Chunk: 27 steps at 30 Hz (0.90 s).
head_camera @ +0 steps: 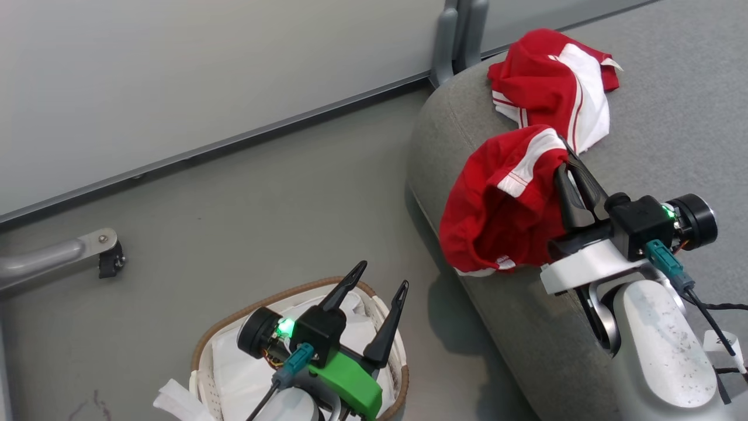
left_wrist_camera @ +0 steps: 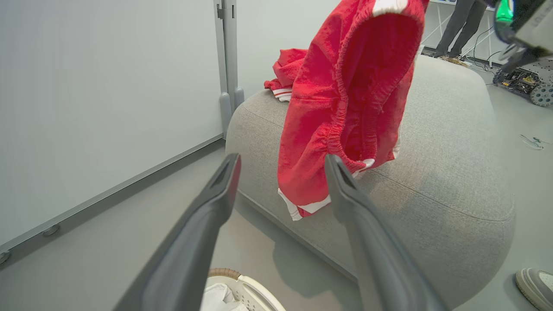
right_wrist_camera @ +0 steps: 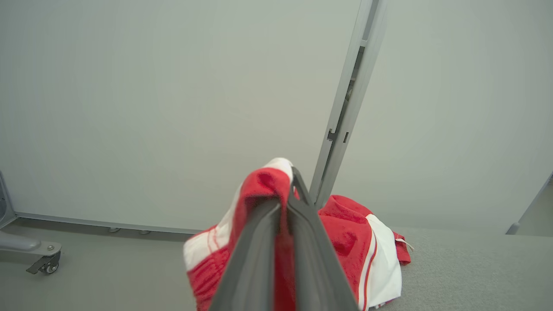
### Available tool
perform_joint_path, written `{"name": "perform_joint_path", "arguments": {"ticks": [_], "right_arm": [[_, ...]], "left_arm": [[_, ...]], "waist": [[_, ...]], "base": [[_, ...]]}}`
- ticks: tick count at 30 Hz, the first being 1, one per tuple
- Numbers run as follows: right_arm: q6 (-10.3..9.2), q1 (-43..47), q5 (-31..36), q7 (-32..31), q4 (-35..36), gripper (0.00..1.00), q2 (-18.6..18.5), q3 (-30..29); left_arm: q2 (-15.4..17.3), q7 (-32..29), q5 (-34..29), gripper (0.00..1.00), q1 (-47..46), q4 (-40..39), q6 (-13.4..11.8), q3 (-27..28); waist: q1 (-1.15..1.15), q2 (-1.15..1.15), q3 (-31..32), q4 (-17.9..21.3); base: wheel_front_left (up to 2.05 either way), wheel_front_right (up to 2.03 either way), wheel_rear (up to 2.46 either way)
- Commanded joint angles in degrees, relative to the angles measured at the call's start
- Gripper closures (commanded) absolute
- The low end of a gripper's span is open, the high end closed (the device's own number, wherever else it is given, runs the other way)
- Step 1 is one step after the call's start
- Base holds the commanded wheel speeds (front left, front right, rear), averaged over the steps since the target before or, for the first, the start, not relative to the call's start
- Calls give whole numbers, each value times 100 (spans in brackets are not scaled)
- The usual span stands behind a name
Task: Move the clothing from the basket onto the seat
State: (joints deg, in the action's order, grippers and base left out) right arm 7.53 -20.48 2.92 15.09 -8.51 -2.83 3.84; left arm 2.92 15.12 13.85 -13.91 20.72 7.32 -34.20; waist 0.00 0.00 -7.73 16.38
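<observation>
A red garment (head_camera: 497, 210) is being held, pinched in the closed right claw (head_camera: 567, 155), over the seat's (head_camera: 672, 128) edge at 3 o'clock. Lowering and release are being called for next. The left claw (head_camera: 384, 275) is being held wide open, empty.

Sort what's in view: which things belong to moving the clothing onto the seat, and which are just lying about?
Job: red garment held by the right gripper; second red garment lying on the grey sofa; laundry basket with white liner; open left gripper above it.
Lying about: partition panels; caster foot; a person's shoe; wheeled equipment.
</observation>
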Motion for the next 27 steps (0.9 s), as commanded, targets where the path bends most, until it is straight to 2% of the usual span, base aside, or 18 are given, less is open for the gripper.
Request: {"name": "perform_joint_path", "arguments": {"ticks": [1,7,12,15,16,22,27], "right_arm": [[-8,-60,-14,12,-4,100,-14,-55],[-8,-485,130,12,13,100,-14,-209],[-8,-1119,344,12,50,100,-68,-614],[-8,-1608,503,12,63,100,-351,-828],[-8,-1977,574,12,72,100,-575,-980],[-8,-3061,665,12,-80,100,-1371,-1610],[-8,-3560,611,11,-316,100,-1700,-2152]], "left_arm": [[11,4,-38,0,-123,9,25,-20],[104,4,-71,0,-215,-31,20,-33],[155,4,-101,0,-315,-126,21,68],[182,4,-161,0,-397,-221,21,138],[208,4,-200,0,-455,-285,21,149],[276,4,-234,0,-684,-471,21,-1],[337,4,-279,0,-922,-502,21,-73]], "waist": [[0,0,-285,344],[0,0,-503,466],[0,0,-724,425],[0,0,-904,358],[0,0,-1056,298],[0,0,-1604,44],[0,0,-2148,-185]], "base": [[0,0,0],[0,0,0],[0,0,0],[0,0,0],[0,0,0],[0,0,0],[0,0,0]]}}
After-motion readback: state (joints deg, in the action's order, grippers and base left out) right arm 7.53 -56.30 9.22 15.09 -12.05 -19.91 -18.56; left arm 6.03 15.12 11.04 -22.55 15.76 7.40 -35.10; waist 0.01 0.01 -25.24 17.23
